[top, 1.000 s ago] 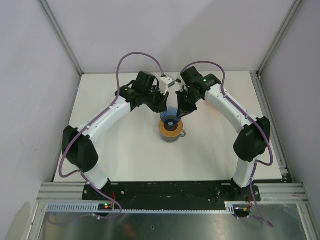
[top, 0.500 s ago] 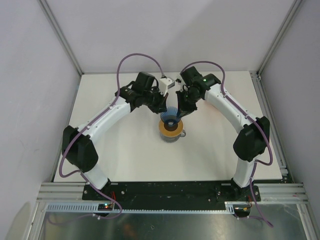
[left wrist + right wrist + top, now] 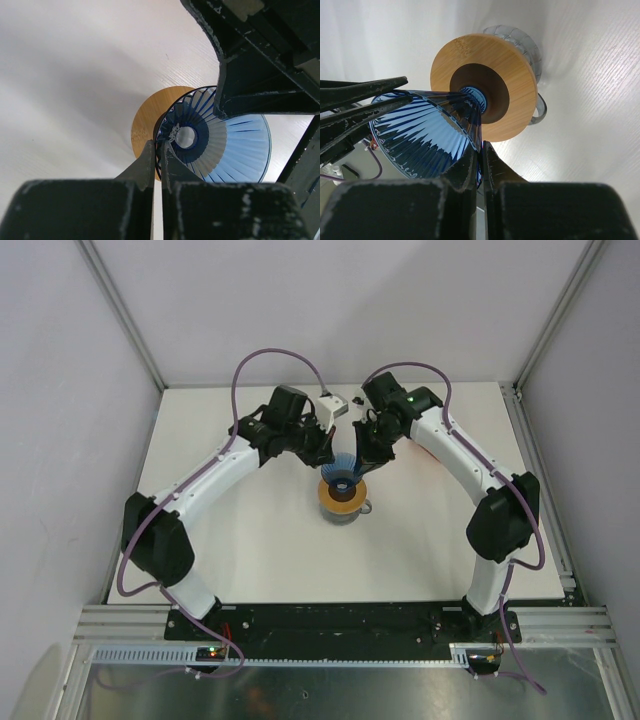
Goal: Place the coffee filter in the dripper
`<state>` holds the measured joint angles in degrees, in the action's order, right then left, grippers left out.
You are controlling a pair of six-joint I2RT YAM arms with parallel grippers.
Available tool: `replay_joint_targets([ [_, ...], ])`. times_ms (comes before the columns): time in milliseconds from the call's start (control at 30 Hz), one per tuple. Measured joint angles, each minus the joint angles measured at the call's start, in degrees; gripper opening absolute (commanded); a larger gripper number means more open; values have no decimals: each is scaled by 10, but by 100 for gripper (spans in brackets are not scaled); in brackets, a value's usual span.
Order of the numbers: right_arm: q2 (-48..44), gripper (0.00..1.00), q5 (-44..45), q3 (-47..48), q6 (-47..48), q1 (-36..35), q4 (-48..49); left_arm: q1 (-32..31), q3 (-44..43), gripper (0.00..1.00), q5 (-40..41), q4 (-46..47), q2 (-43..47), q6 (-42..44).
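left fingers [image 3: 145, 162] pinch the dripper [image 3: 235, 150] at its edge, nearly pressed together. right fingers [image 3: 469, 167] clamp its wall too.

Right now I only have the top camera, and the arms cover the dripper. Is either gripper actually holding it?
Observer: Yes. In the right wrist view the right gripper is pinched on the wall of the dripper.
Operator: And the left one?
Observer: The left gripper is pinched on its rim too.
Operator: Is it seated?
Observer: No, it's tilted, narrow end at the hole of the wooden ring.
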<state>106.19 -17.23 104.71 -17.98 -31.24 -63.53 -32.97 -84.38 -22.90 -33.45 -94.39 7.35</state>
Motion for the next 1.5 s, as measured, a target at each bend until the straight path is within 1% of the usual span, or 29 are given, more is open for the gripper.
replay_joint_targets([
  [600,1,0,-24,-18,-15,16,17,5,15,0,-16,32,-6,1],
  [833,-17,0,-21,-47,-27,17,47,5,35,0,-18,59,2,1],
  [933,-24,0,-9,-52,-30,12,54,5,50,0,-17,75,13,1],
  [1200,-52,0,59,-74,-30,-23,82,5,116,0,-8,137,59,1],
  [1300,-63,0,76,-89,-31,-31,98,5,127,0,-8,150,64,0],
  [1500,-68,0,82,-99,-35,-29,112,7,131,0,-13,164,62,-3],
])
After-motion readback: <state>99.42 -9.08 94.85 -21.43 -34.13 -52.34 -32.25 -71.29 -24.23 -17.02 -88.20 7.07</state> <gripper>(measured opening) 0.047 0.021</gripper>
